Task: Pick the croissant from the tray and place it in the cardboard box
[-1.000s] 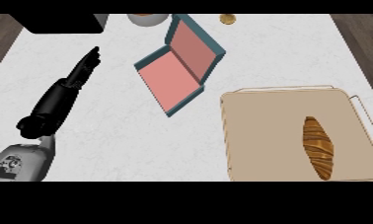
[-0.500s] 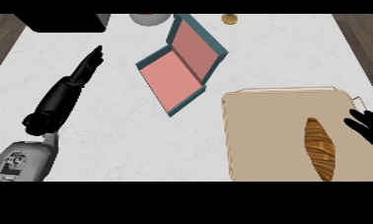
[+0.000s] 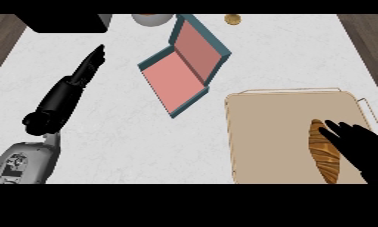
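Right, here is how I read it from my station.

Croissant (image 3: pixel 323 151): it lies lengthwise on the right part of the tray, near the lower right of the head view. It is untouched as far as I can tell, and partly covered on its right flank.

Right hand (image 3: pixel 358 146): it sits over the croissant's right side, fingers (image 3: pixel 336 128) spread and fairly straight, so I call it open, holding nothing. I cannot tell whether the fingertips touch the pastry or hover above it.

Step in hand: I judge this to be the reach and pre-grasp. To do it well, I would centre the palm over the middle of the croissant, line the fingers across its narrow width, lower until fingers and thumb straddle it, then close. It looks soft and flaky, so I would curl round it gently and lift straight up before swinging left.

Tray (image 3: pixel 273 136): a tan board with a thin rim; it holds only the croissant.

Cardboard box (image 3: pixel 181 68): open, teal outside and pink inside, lid propped up along the far edge, set at an angle, up and left of the tray, apart from it. I see nothing inside it.

Left hand (image 3: pixel 88 66): fingers straight, open, resting on the counter (image 3: pixel 111 131) at the left, well apart from the box.

Far edge: a pale bowl (image 3: pixel 151 19) and a small round brown item (image 3: pixel 232 19), contents not visible.
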Motion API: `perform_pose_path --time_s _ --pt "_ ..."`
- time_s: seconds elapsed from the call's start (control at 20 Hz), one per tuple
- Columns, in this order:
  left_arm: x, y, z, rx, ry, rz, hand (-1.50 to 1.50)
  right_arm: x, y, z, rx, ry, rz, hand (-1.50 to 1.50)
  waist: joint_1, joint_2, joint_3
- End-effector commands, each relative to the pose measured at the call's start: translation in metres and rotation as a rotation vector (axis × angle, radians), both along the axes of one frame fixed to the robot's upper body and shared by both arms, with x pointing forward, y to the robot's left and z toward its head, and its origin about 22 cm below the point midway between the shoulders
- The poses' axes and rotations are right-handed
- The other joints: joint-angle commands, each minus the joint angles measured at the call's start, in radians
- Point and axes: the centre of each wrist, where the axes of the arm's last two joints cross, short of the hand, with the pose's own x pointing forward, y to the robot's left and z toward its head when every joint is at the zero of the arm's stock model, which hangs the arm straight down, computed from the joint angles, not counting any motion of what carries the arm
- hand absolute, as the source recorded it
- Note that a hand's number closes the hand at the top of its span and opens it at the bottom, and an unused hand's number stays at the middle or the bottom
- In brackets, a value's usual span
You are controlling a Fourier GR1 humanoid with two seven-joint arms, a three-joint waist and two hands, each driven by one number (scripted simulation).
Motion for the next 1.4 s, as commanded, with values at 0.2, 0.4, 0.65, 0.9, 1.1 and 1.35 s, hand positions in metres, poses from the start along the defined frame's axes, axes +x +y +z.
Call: perform_pose_path --time_s 0.2,0.4,0.65,0.9,1.1,1.35 --pt "-0.001 0.011 -0.014 0.010 0.010 0.001 0.00 0.019 0.013 -0.011 -0.070 -0.051 -0.044 -1.50 -0.001 0.000 0.000" --pt "0.003 -0.005 0.010 -0.005 0.001 0.016 0.00 0.016 0.013 -0.056 -0.075 -0.050 -0.038 -1.50 -0.001 -0.001 0.001" --pt "0.012 0.015 0.008 -0.008 -0.015 -0.006 0.00 0.033 -0.006 -0.044 -0.124 -0.041 -0.066 -1.50 -0.004 0.000 0.000" --pt "0.011 0.004 0.008 0.005 0.004 -0.007 0.00 0.027 -0.013 -0.065 -0.145 -0.041 -0.065 -1.50 -0.006 0.000 0.000" --pt "0.001 -0.011 0.010 -0.006 0.024 -0.003 0.00 0.038 0.001 -0.074 -0.119 0.006 -0.050 -1.50 -0.002 -0.001 0.000" --pt "-0.008 -0.005 -0.012 -0.002 -0.001 0.011 0.00 0.047 -0.021 -0.091 -0.086 0.000 -0.059 -1.50 -0.001 0.000 0.000"
